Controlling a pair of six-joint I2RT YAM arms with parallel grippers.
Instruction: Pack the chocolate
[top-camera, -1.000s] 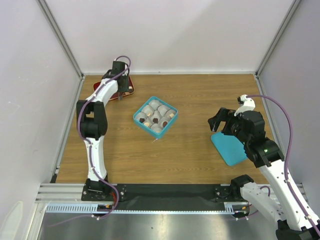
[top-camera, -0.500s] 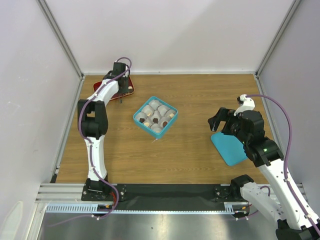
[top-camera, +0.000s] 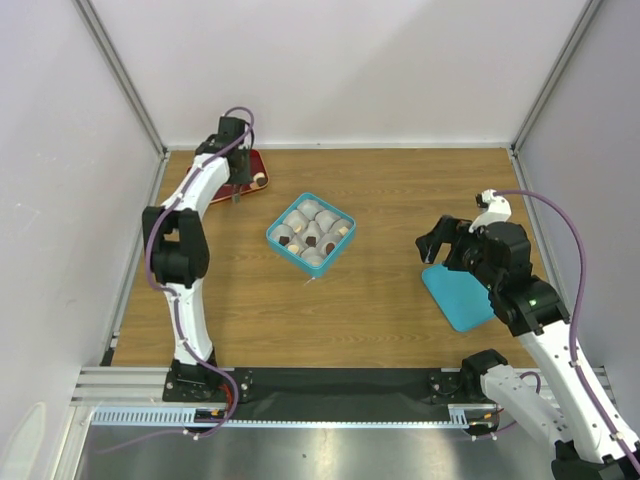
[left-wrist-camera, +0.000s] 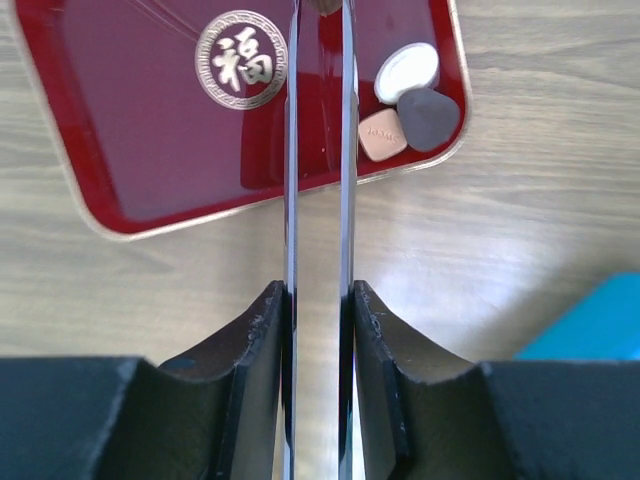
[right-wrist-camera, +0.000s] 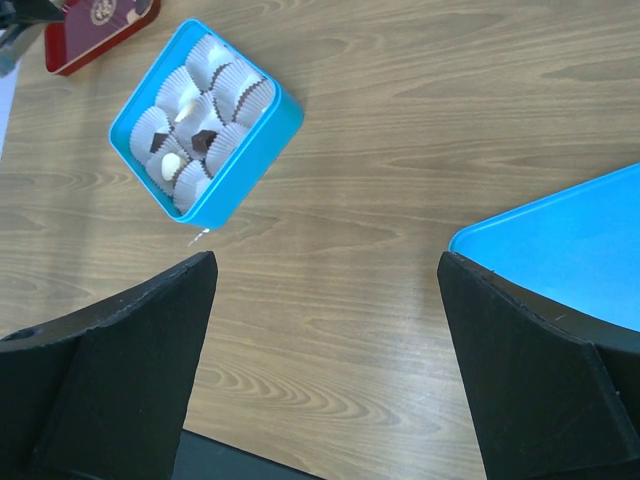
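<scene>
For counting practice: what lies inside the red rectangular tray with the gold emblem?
Three chocolates in one corner: white oval, tan square, dark rounded. Thin metal fingers hide a strip.

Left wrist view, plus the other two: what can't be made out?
- Left wrist: left gripper tips cut off by the top edge; whether they pinch the brown bit there is unclear.
- Top external: left arm hides most of the red tray.
- Right wrist: teal box is small; chocolate shows in some paper cups, others can't be read.
</scene>
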